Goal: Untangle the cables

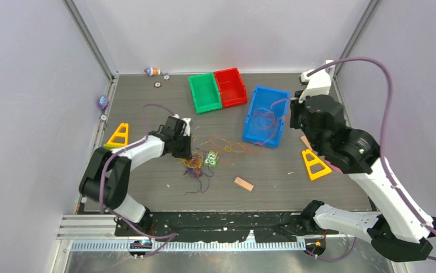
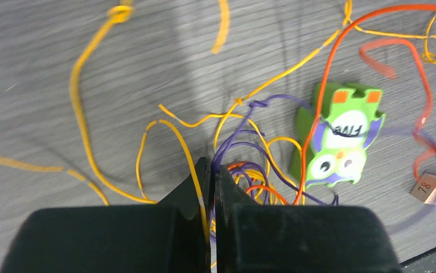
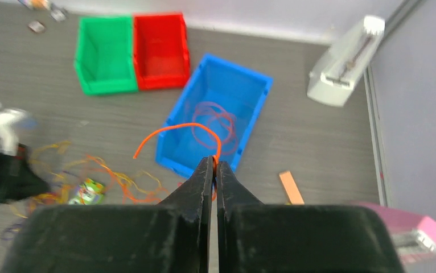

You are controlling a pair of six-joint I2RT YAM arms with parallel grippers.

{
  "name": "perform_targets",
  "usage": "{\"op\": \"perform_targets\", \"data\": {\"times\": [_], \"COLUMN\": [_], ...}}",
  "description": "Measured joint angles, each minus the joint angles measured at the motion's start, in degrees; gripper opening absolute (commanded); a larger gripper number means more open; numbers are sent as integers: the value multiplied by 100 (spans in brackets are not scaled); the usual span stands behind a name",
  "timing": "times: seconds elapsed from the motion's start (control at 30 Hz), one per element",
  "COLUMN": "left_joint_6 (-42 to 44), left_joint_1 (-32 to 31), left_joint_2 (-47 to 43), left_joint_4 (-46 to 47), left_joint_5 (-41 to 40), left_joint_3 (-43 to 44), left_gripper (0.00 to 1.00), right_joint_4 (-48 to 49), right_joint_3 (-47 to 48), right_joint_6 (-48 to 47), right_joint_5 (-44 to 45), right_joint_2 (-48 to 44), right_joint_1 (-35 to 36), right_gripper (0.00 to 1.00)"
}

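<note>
1. The main heap of cables (image 1: 196,164) is lying on the table (image 1: 147,187) to the left of the blue bin (image 1: 272,90) and apart from it. Loose yellow and orange-red ends are trailing toward the bin's near corner.
2. The left gripper (image 2: 211,170) is sitting in that heap, its jaws pressed together on yellow and purple strands (which strand is bearing the load cannot be told). This is the arm nearer the heap.
3. The right gripper (image 3: 213,165) is hanging at the right edge of the blue bin, jaws together on one orange-red cable (image 3: 170,129). That cable is arching leftward across the bin's near wall.
4. Judgement: the coming move is turning on that cable being held high above the rim, so a short carry inward should be sufficing.
5. The blue bin is holding coiled orange-red cables. The green bin (image 1: 207,107) and red bin (image 1: 234,101), left of the blue bin, are showing no cable.
</note>
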Motion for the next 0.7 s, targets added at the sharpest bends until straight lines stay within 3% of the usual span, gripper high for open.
{"op": "perform_targets", "data": {"times": [0.17,0.3,0.4,0.5,0.67,0.7], "left_joint_6": [-411,-909,-1276,-1670,-1980,-1989], "left_joint_1": [828,1528,1674,1731,1777,1777], "left_joint_2": [-1416,-2649,-3241,-3762,-4280,-4304], "left_joint_4": [476,872,938,925,944,957], "left_joint_5": [-116,-566,-1126,-1749,-2297,-2332], "left_joint_3": [-1086,-1867,-2203,-2452,-2695,-2715], "left_gripper": [0,0,0,0,0,0], "right_joint_4": [-28,59,149,179,494,549], "right_joint_3": [-1137,-1991,-2699,-2994,-3259,-3318], "right_joint_6": [494,1141,1611,1941,2120,2116], "right_joint_5": [232,144,-79,-210,-748,-883], "right_joint_2": [11,-186,-658,-942,-922,-892], "right_joint_1": [-385,-1650,-2806,-3495,-3707,-3707], "right_gripper": [5,5,5,5,7,14]}}
